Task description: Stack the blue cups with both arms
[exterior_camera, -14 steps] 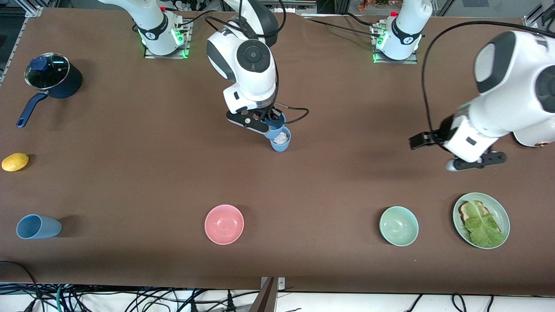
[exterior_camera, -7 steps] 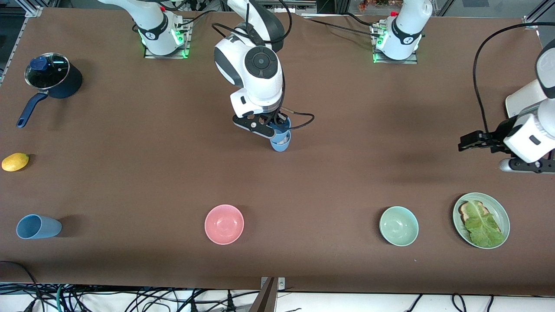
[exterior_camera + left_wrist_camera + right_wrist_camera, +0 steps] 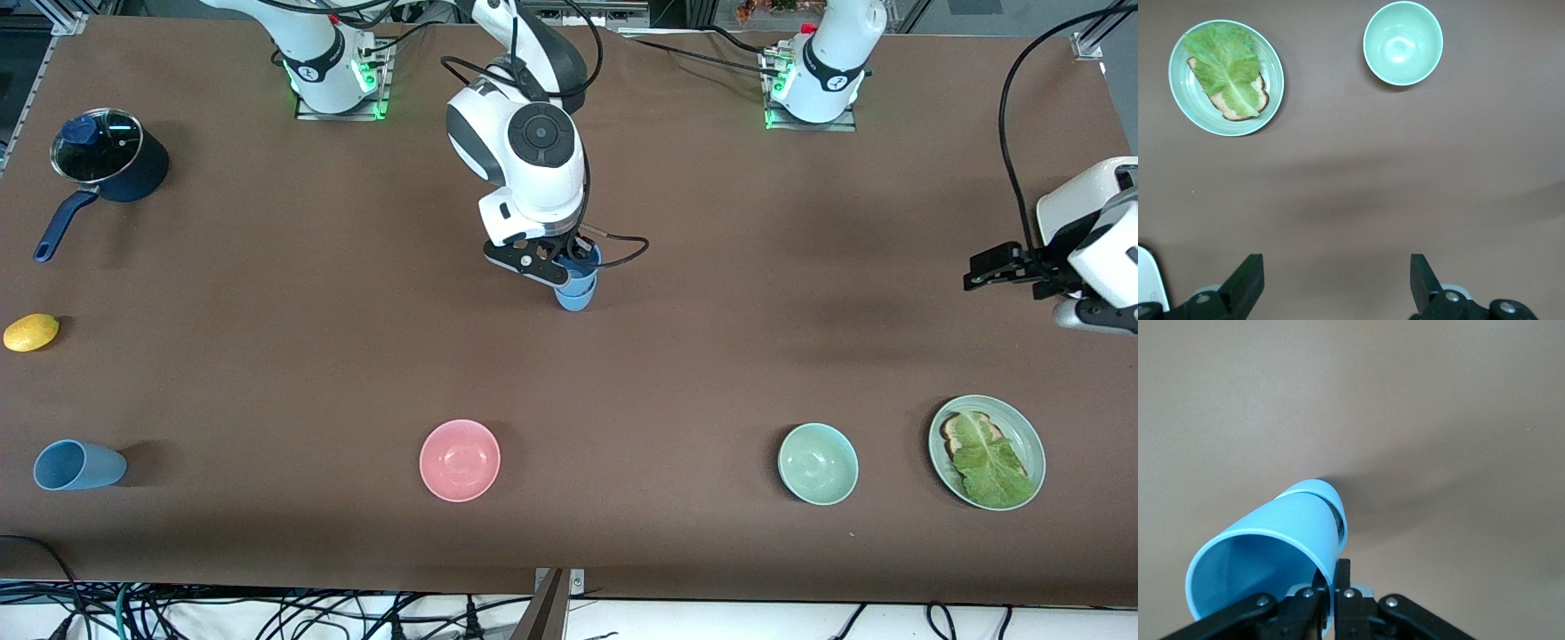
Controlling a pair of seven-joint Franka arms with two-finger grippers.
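Right gripper (image 3: 562, 269) pinched shut on the rim of the upper blue cup (image 3: 1265, 553), nested into the lower blue cup (image 3: 575, 298) directly beneath. Stacking step apparently at seating. Likely next: release the rim and lift straight off, without dragging the pair over. Both cups mouth-up, long axis close to vertical, the upper one possibly a little tilted. Third blue cup (image 3: 78, 465) on its side, well off toward the right arm's end, long axis flat along the table. Left gripper (image 3: 1337, 287) spread wide, empty, still moving over bare table near the mint bowl (image 3: 1403, 43) and plate (image 3: 1273, 77).
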